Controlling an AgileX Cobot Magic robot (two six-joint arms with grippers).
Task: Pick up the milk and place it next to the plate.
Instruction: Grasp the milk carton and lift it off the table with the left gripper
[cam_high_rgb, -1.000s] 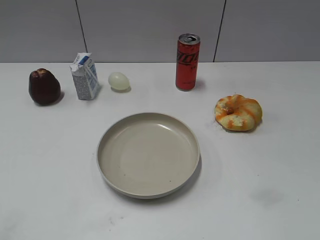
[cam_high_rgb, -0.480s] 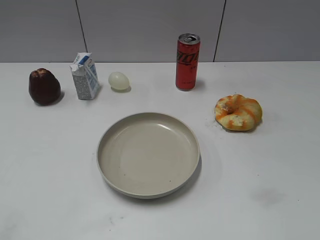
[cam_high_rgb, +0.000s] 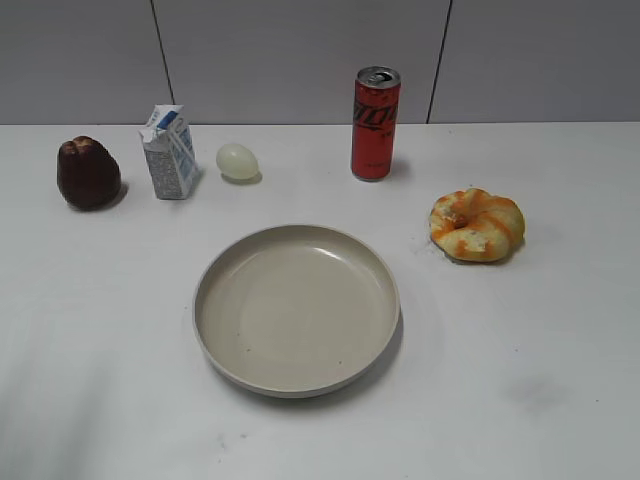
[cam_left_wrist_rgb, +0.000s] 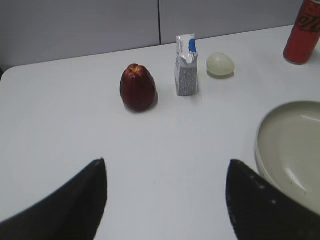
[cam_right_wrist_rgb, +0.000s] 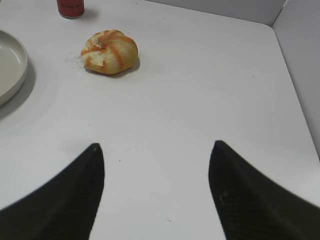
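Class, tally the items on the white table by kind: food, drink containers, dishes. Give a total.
Food: 3 (dark red apple, pale egg, orange-glazed bun)
Drink containers: 2 (speckled milk carton, red soda can)
Dishes: 1 (beige round plate)
Total: 6

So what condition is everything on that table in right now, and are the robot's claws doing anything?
milk: upright, top closed, untouched, apart from the plate.
plate: flat on the table, empty.
red can: upright, tab end up.
egg: lying whole beside the milk.
dark red fruit: upright, whole.
bun: lying on the table, a few crumbs beside it.
left gripper: open, holding nothing.
right gripper: open, holding nothing.
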